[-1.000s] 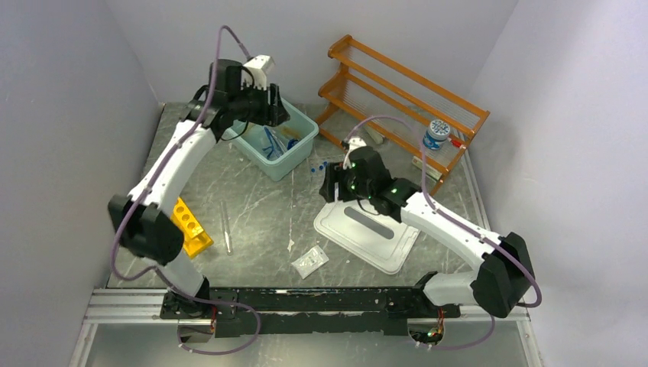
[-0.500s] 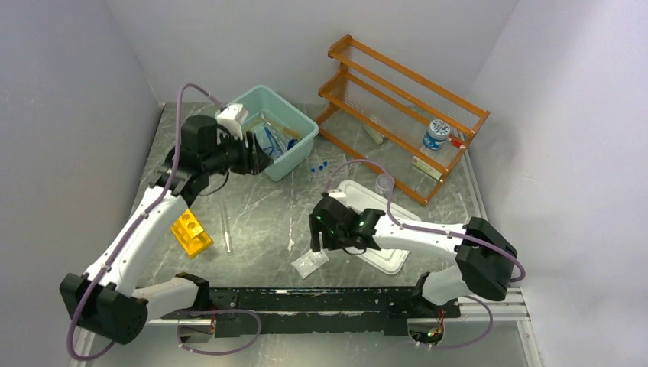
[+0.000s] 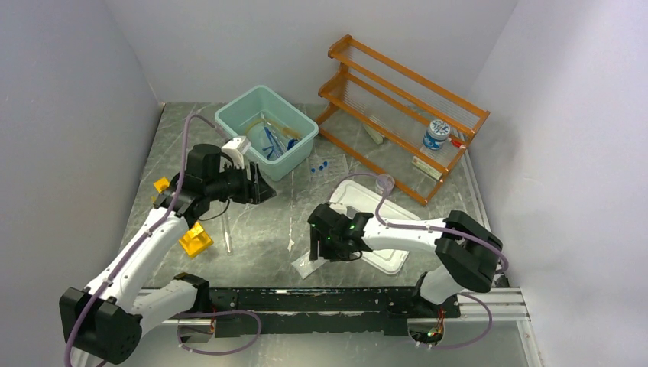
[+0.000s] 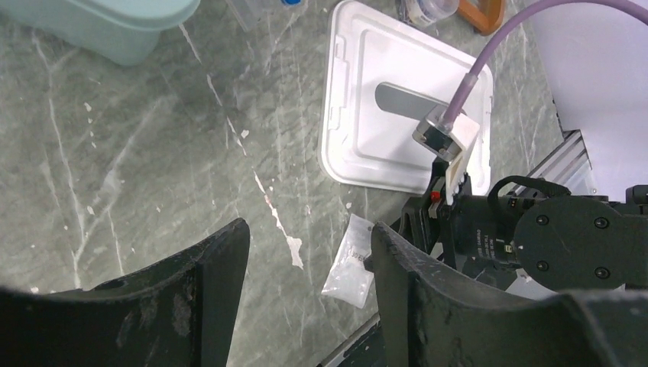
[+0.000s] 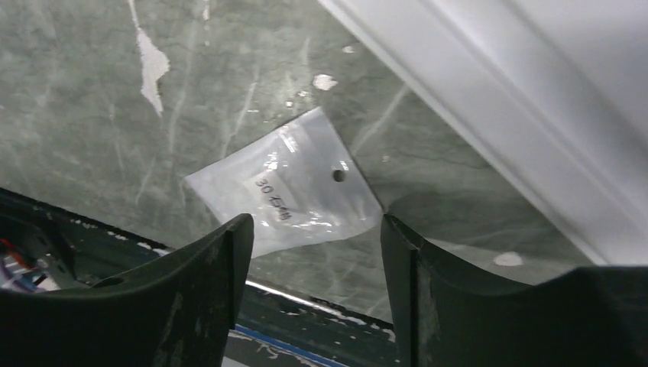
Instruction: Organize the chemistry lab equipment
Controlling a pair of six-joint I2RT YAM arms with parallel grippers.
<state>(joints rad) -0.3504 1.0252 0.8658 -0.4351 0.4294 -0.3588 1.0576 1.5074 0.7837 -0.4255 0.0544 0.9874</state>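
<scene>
Right fingers [image 5: 205, 300] lower over plastic packet [image 5: 286, 195]

Glossy clear plastic bag [image 5: 286, 195], smooth white plastic lid [image 5: 535, 99], marble-look table [image 5: 76, 92]

arms: left arm [image 3: 141, 248] and right arm [image 3: 405, 233] had white shells; black joints
cables: mauve cable [image 4: 489, 53] ran into white wrist block [image 4: 451, 141]
fingers [image 4: 206, 306]: black; scuffed; curved
housing [image 4: 581, 245]: black; round; four screws
</scene>
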